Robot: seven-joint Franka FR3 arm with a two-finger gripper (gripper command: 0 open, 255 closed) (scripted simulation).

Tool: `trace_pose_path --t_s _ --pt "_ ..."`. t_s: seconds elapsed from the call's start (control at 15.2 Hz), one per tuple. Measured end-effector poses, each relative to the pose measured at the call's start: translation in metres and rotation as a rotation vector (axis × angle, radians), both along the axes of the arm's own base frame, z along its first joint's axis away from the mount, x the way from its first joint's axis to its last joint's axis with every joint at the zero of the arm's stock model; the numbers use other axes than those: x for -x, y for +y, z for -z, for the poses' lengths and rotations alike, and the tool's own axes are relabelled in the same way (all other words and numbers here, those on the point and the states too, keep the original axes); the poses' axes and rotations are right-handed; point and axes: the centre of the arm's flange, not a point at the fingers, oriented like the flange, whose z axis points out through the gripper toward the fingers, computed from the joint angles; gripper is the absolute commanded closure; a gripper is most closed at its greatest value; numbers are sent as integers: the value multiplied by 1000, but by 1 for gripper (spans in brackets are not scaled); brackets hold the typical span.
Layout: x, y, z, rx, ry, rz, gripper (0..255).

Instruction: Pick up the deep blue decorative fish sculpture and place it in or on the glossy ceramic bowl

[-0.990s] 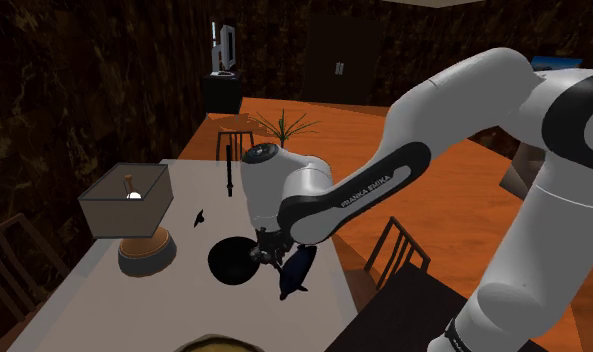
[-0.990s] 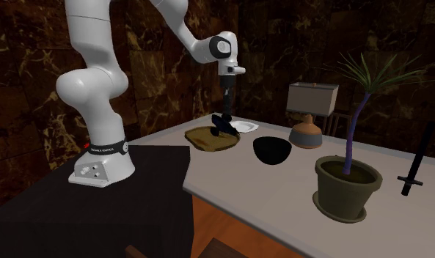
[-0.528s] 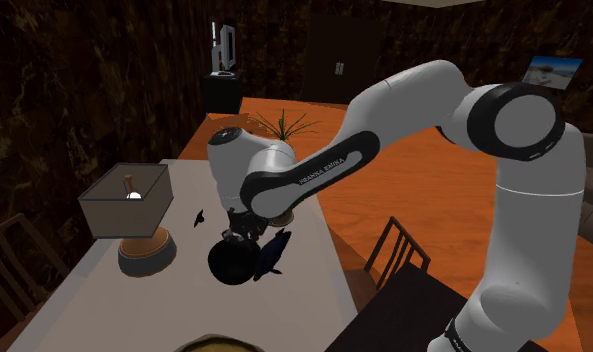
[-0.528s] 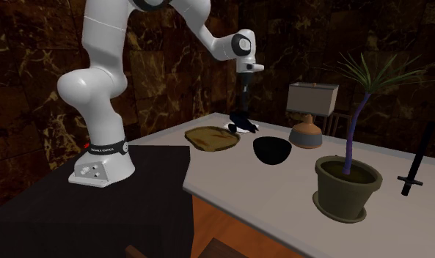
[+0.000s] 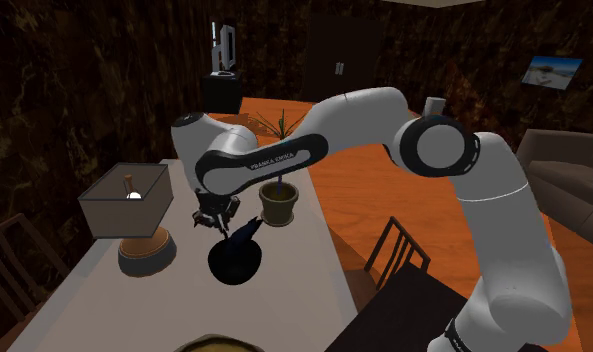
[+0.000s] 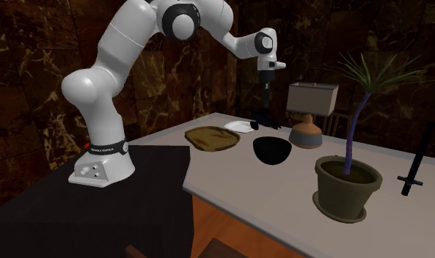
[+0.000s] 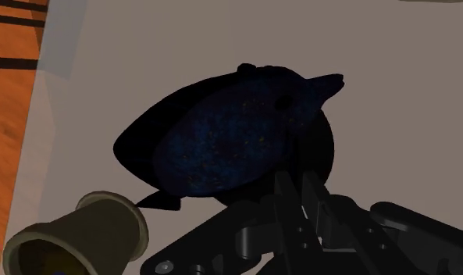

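Where the fingers clasp it, the dark blue fish hangs — above the black bowl.

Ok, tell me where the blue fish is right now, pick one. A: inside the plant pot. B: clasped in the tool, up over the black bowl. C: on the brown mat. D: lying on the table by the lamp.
B: the tool holds the dark blue fish clear of the table, and the wrist view shows the black bowl directly behind it.
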Motion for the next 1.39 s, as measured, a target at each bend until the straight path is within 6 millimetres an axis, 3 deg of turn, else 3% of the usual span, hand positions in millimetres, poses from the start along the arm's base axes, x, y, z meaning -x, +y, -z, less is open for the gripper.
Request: trace_pose_path --t_s 0.2,0.4,1.39 --pt "-32 10 -6 0 0 1 255" --pt "-42 12 5 1 1 2 255" --pt "-43 12 84 2 1 2 255"
